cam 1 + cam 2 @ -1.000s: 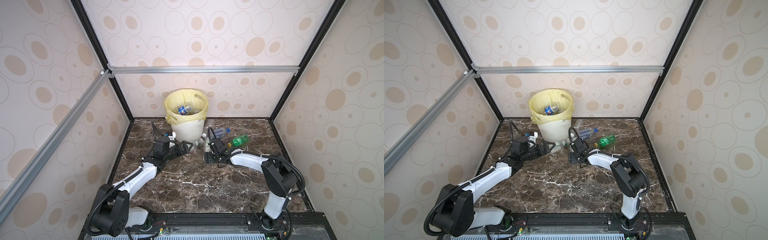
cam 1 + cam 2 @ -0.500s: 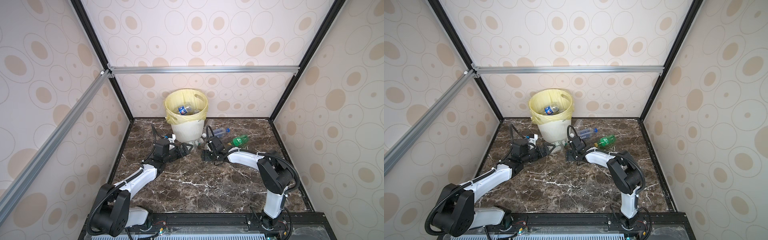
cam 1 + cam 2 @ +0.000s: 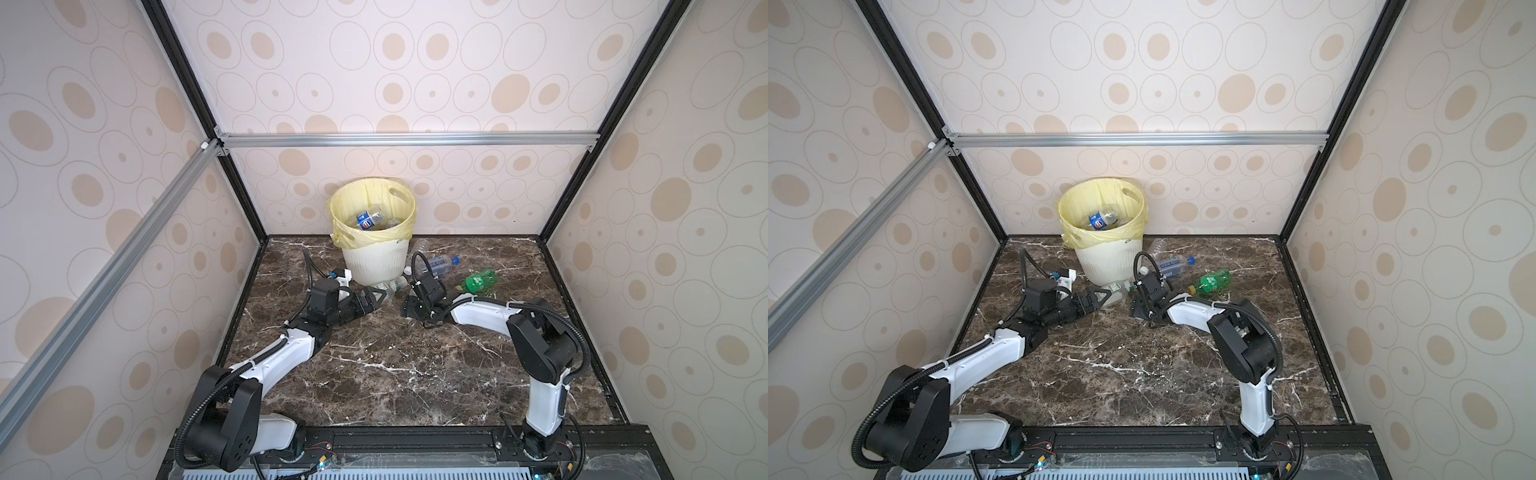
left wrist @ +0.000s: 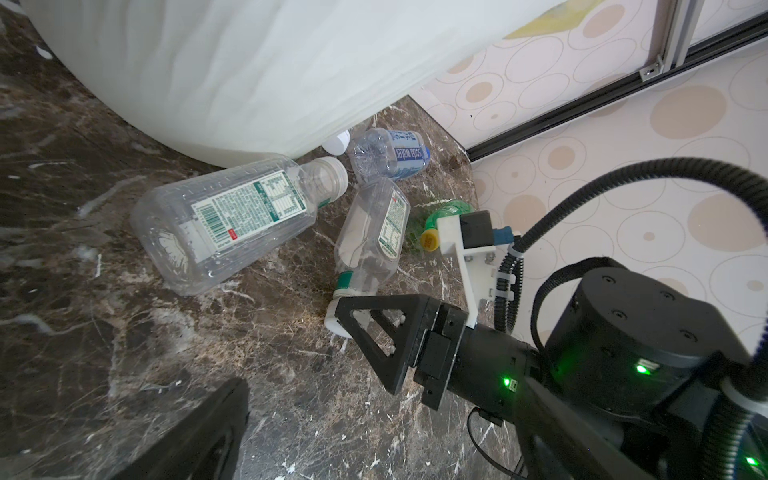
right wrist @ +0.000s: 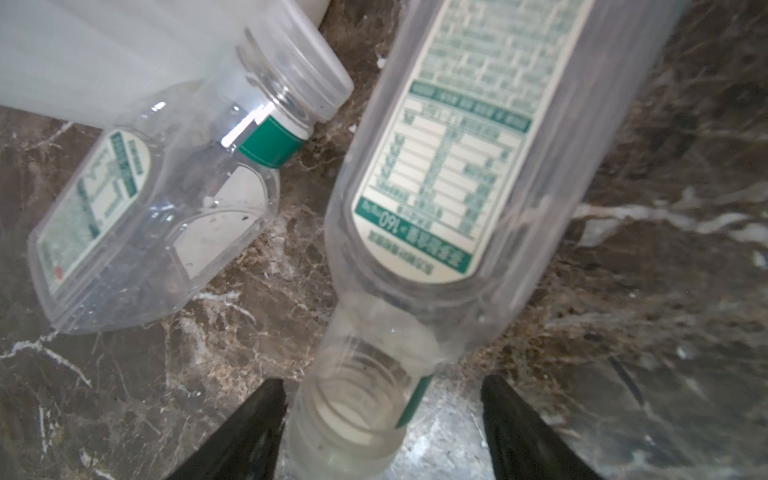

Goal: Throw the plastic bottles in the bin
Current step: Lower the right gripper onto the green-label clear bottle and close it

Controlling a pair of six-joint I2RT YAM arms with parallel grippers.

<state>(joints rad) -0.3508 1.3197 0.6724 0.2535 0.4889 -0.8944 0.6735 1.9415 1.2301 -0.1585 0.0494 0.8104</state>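
1. I see the bin (image 3: 376,259) at the back of the marble tabletop (image 3: 395,374), against the rear wall, with its yellow bag (image 3: 365,239) folded over the rim. A cola bottle (image 3: 367,220) lies on top of other clear bottles inside.
2. My right gripper (image 5: 381,380) is low on the table, just in front of the bin's right side. Its jaws are parted on either side of the capped neck of a square clear bottle (image 5: 457,166) that lies on its side. One finger (image 5: 249,432) sits right at the cap and the other stands clear of it, so nothing is clamped.
3. A second square bottle (image 4: 224,224) with the same green-and-white label lies on its side, touching the foot of the bin, just beside the first.
4. My left gripper (image 3: 374,298) is also low, in front of the bin's base. Its jaws are spread wide with nothing between them, and they point toward the second square bottle.
5. To the right of the bin a soda water bottle (image 3: 436,264) with a blue cap lies on its side.
6. A green bottle (image 3: 480,281) with a yellow cap lies farther right.
7. Another clear bottle (image 3: 419,246) rests beside the bin near the rear wall.
8. That bottle's white cap (image 4: 336,143) sits at the bin's foot.
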